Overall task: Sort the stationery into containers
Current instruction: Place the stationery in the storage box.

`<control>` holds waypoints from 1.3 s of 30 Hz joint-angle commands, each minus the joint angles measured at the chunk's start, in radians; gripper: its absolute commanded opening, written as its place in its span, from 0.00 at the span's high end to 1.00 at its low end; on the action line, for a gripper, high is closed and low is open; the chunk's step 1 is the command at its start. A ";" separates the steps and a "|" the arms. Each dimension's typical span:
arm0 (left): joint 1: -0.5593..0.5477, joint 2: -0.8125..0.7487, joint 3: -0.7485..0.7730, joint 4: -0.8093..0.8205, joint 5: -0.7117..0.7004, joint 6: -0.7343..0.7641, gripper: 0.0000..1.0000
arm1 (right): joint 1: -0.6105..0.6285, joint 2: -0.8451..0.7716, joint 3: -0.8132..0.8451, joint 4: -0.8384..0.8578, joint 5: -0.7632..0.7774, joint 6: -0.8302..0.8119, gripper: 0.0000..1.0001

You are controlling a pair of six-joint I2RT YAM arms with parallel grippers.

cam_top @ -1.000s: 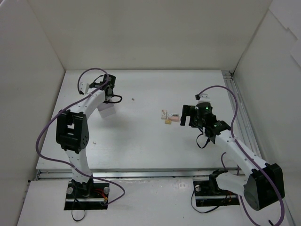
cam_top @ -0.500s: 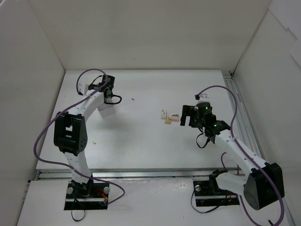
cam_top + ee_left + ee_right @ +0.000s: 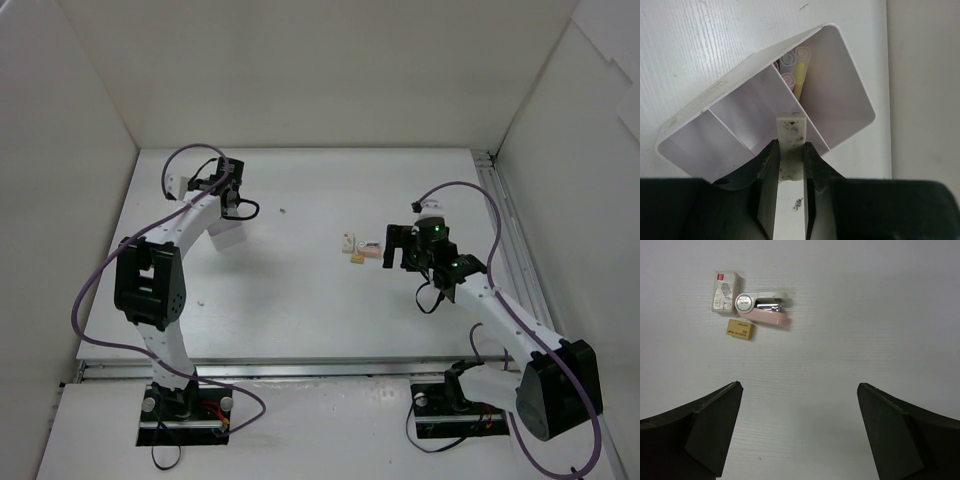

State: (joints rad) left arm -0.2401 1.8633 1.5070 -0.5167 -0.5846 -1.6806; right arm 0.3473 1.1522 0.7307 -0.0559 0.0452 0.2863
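My left gripper (image 3: 790, 146) is shut on a stubby white eraser (image 3: 791, 127) with dark smudges. It holds the eraser just above the white organizer (image 3: 850, 95), over the divider between the middle and right compartments. Yellow, pink and pale pens (image 3: 799, 70) lie in the right compartment. From above, the left gripper (image 3: 231, 196) hangs over the organizer (image 3: 228, 238) at the back left. My right gripper (image 3: 799, 385) is open over bare table, just short of a white wrapped eraser (image 3: 724, 285), a pink stapler (image 3: 765, 310) and a beige eraser (image 3: 740, 329). The same cluster (image 3: 358, 250) lies left of the right gripper (image 3: 397, 250).
White walls close in the table on the left, back and right. A metal rail (image 3: 505, 240) runs along the right edge. Small specks (image 3: 283, 211) lie on the table behind the middle, and another speck (image 3: 200, 300) by the left arm.
The left arm's elbow has shifted slightly to the left, with the eraser still held over the organizer. The right arm has barely moved.
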 commanded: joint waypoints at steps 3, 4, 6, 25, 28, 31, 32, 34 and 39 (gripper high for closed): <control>0.009 -0.015 0.013 0.049 -0.046 -0.016 1.00 | -0.001 0.017 0.029 0.042 0.022 -0.013 0.02; 0.009 -0.012 0.019 0.040 -0.043 -0.021 1.00 | -0.001 0.018 0.030 0.042 0.024 -0.012 0.02; 0.009 -0.012 0.019 0.027 -0.044 -0.031 1.00 | 0.001 0.021 0.030 0.042 0.018 -0.012 0.02; -0.019 -0.050 -0.022 0.046 -0.070 -0.030 0.61 | 0.002 0.020 0.030 0.042 -0.001 -0.015 0.02; -0.019 -0.067 -0.028 0.058 -0.055 -0.005 0.64 | -0.001 0.018 0.030 0.041 -0.008 -0.016 0.02; -0.040 -0.101 -0.031 0.084 -0.014 0.077 0.65 | 0.004 0.012 0.029 0.041 -0.016 -0.015 0.02; -0.054 -0.110 -0.030 0.101 -0.001 0.114 0.64 | 0.002 0.009 0.030 0.042 -0.019 -0.015 0.02; -0.073 -0.134 -0.013 0.101 0.034 0.230 0.56 | 0.001 0.006 0.030 0.042 -0.021 -0.015 0.02; -0.128 -0.173 0.036 0.110 0.156 0.499 0.18 | -0.001 -0.016 0.024 0.034 0.008 0.008 0.02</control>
State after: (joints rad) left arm -0.3420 1.7725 1.4700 -0.4644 -0.5140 -1.3964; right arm 0.3473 1.1713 0.7307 -0.0563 0.0368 0.2855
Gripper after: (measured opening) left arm 0.765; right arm 0.979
